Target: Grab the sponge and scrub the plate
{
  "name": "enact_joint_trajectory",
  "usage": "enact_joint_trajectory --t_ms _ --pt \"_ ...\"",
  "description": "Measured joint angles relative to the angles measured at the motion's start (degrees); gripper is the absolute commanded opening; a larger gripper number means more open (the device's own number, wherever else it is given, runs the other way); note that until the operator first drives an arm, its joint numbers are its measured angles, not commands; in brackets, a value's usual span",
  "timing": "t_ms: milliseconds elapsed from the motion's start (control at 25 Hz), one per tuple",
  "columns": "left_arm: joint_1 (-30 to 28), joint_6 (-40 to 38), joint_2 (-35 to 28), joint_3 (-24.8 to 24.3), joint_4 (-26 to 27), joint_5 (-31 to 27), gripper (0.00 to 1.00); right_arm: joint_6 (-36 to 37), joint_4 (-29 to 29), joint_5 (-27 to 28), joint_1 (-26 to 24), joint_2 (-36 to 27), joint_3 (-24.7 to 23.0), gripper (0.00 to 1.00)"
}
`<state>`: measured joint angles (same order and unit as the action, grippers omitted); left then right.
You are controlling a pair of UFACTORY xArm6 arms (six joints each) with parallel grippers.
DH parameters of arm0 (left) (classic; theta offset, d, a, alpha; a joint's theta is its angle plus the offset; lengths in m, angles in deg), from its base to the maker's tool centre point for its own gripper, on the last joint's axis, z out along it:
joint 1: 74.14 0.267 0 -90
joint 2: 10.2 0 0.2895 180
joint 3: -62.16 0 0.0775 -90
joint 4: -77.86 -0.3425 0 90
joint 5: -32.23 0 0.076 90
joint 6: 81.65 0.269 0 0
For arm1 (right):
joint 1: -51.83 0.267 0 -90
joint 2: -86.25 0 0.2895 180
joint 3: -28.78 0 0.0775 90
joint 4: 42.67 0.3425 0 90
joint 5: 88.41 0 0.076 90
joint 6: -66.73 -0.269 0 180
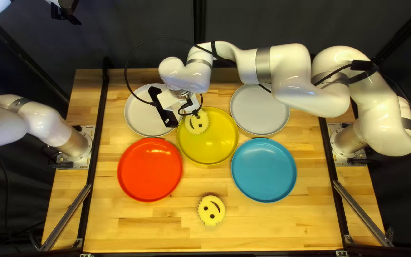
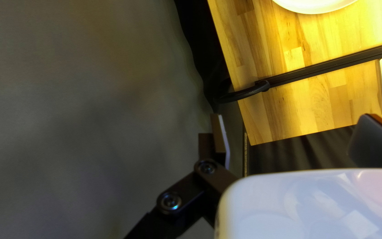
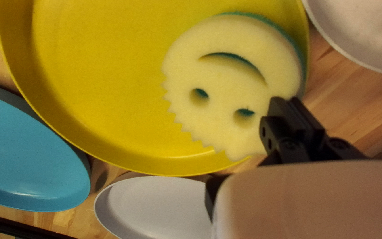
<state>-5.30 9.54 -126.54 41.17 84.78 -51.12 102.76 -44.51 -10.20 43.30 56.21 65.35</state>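
My right gripper (image 1: 195, 113) reaches down at the upper-left rim of the yellow plate (image 1: 217, 146), at a sponge (image 1: 198, 123) with a smiling face. The right wrist view shows my right gripper (image 3: 293, 117) closed on the edge of the sponge (image 3: 226, 75), pale side facing the camera, over the yellow plate (image 3: 102, 66). Its lower surface is mostly hidden. A second sponge (image 1: 211, 210) lies on the table. My left gripper (image 1: 66, 12) hangs at the upper left, far from the plates; in the left wrist view my left gripper (image 2: 295, 141) stands open, holding nothing.
Around the yellow plate are a red plate (image 1: 150, 170), a blue plate (image 1: 263, 170) and two pale plates (image 1: 141, 116) (image 1: 260, 109). Part of the right arm hangs over the right pale plate. Dark rails (image 1: 102, 114) run along both table sides.
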Motion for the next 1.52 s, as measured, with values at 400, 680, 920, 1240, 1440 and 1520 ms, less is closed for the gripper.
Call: enact_joint_trajectory --t_ms 400,680,920,1240,1440,1520 --pt "0.0 0.0 0.0 0.0 0.0 0.0 1.00 -3.9 -0.4 -1.6 5.5 -3.1 -4.6 0.00" --pt "0.0 0.0 0.0 0.0 0.0 0.0 1.00 -6.3 -1.0 -6.2 8.3 -8.0 -13.4 0.00" --pt "0.0 0.0 0.0 0.0 0.0 0.0 1.00 -4.7 -1.4 -7.0 5.8 -8.2 -14.1 0.00" --pt "0.0 0.0 0.0 0.0 0.0 0.0 1.00 -0.9 -0.8 -4.7 0.9 -4.6 -8.3 0.00" --pt "0.0 0.0 0.0 0.0 0.0 0.0 1.00 1.1 -0.2 -3.1 -1.6 -1.8 -4.6 0.00" --pt "0.0 0.0 0.0 0.0 0.0 0.0 1.00 1.3 0.0 -2.7 -1.9 -1.5 -3.9 0.00"
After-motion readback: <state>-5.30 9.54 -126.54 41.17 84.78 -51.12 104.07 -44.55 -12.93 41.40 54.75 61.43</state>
